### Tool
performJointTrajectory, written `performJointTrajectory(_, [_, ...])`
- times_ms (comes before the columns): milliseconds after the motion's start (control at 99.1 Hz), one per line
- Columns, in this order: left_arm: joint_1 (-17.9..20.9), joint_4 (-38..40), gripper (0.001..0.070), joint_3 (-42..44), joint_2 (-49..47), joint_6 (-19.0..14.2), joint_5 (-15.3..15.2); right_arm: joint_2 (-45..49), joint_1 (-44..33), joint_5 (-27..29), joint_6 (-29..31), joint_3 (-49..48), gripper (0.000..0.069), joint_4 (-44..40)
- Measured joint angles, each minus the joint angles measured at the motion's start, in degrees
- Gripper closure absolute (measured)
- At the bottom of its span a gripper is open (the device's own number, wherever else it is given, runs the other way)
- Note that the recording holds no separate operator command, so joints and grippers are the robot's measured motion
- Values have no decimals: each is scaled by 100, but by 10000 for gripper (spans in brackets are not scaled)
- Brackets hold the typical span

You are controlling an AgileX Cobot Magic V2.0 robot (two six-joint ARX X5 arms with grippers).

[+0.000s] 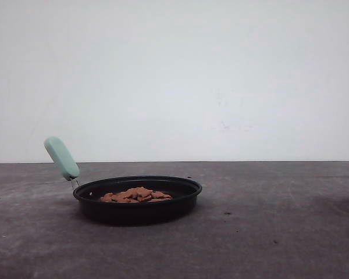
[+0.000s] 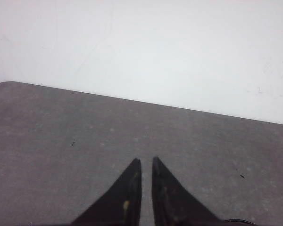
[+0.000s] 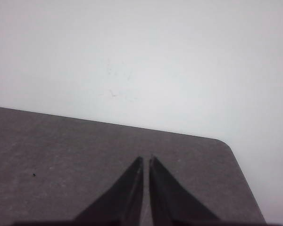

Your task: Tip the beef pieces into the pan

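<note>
The beef pieces (image 1: pixel 136 195) are seen heaped inside the pan (image 1: pixel 138 200), an orange-brown pile lying low on the black floor, a little left of the pan's centre and below its rim. The pan is found in the lower left-centre of the front view, set flat on the dark grey desk (image 1: pixel 267 232). Its mint-green handle (image 1: pixel 61 157) is angled up and away toward the left of the frame, joined to the rim by a short metal neck (image 1: pixel 75 182). A few dark specks are scattered on the desk surface to the right of the pan. Behind the desk's far edge, a plain white wall (image 1: pixel 174 75) is seen across the upper half of the frame.

In the left wrist view, the left hand (image 2: pixel 146 161) is shown with its two black fingers drawn nearly together, a thin slit left between the tips, and nothing is held between them; bare desk lies beneath. In the right wrist view, the right hand (image 3: pixel 146 159) is presented the same way: fingers almost touching, nothing gripped, a rounded corner of the desk visible beyond.
</note>
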Motion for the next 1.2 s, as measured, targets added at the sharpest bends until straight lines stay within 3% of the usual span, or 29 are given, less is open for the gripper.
performJointTrajectory(282, [0, 0, 696, 0, 0, 0, 0, -367, 26, 334, -17, -229, 670, -527])
performJointTrajectory(545, [0, 2, 696, 0, 0, 0, 0, -1589, -111, 146, 118, -2704, 670, 431])
performJointTrajectory(726, [0, 4, 696, 0, 2, 0, 0, -2474, -127, -31, 310, -3899, 670, 446])
performJointTrajectory(888, [0, 26, 696, 0, -2, 0, 0, -2424, -160, -549, 348, -4214, 670, 127])
performJointTrajectory(1201, [0, 39, 696, 0, -7, 0, 0, -2430, -210, -754, 291, -4481, 673, 201])
